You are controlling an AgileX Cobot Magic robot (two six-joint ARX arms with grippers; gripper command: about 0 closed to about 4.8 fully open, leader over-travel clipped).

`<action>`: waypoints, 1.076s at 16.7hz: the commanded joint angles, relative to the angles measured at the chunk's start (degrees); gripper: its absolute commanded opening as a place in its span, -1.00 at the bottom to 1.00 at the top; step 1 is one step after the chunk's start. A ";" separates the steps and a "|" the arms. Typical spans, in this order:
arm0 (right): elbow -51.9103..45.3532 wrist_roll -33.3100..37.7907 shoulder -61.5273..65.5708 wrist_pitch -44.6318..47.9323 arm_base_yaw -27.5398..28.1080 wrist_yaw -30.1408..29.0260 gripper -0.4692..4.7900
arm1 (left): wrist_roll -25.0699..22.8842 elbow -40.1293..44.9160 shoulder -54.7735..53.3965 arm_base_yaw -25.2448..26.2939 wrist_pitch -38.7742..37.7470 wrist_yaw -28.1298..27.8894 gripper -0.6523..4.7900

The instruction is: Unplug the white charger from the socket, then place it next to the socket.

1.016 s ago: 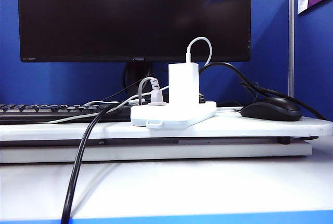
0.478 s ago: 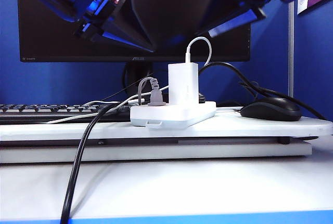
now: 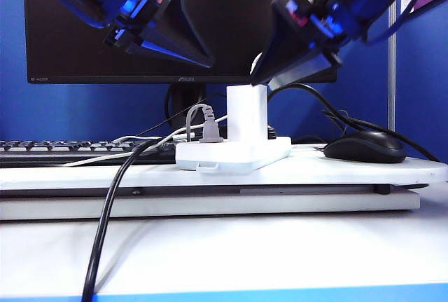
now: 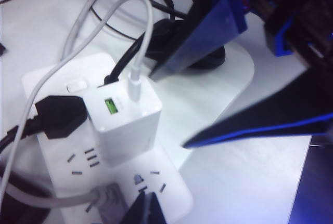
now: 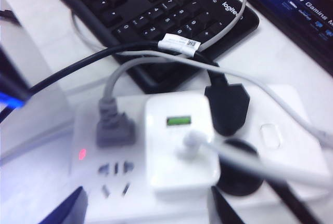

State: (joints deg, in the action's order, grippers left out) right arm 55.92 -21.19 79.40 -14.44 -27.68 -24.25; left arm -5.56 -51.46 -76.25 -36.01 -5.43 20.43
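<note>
White charger (image 3: 246,114) sits plugged in the socket (image 3: 234,155); right pincer (image 3: 280,71), apart, upper right, must straddle it; left pincer (image 3: 199,60), seemingly together, upper left.

Blue partition wall (image 3: 84,109); white desk (image 3: 224,253).

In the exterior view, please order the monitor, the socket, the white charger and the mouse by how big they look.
1. monitor, though farthest away
2. socket
3. mouse and white charger: alike in apparent size, so unranked.
</note>
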 commanded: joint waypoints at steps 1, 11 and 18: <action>0.22 -0.07 1.14 4.22 -0.02 -0.48 0.29 | -0.07 -0.17 0.17 -0.02 -2.54 1.29 -0.78; 0.24 0.00 5.70 9.79 -0.02 -0.28 0.22 | -0.42 -0.17 -1.40 -0.02 -3.06 1.46 -0.78; 0.22 0.13 7.54 10.21 -0.02 -0.35 -0.29 | 4.22 -0.17 -5.25 -0.09 -0.98 1.62 -0.78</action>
State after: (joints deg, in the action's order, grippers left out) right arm 55.94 -21.26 87.09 -4.93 -27.68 -24.40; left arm -3.55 -51.46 -81.21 -36.05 -7.57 21.61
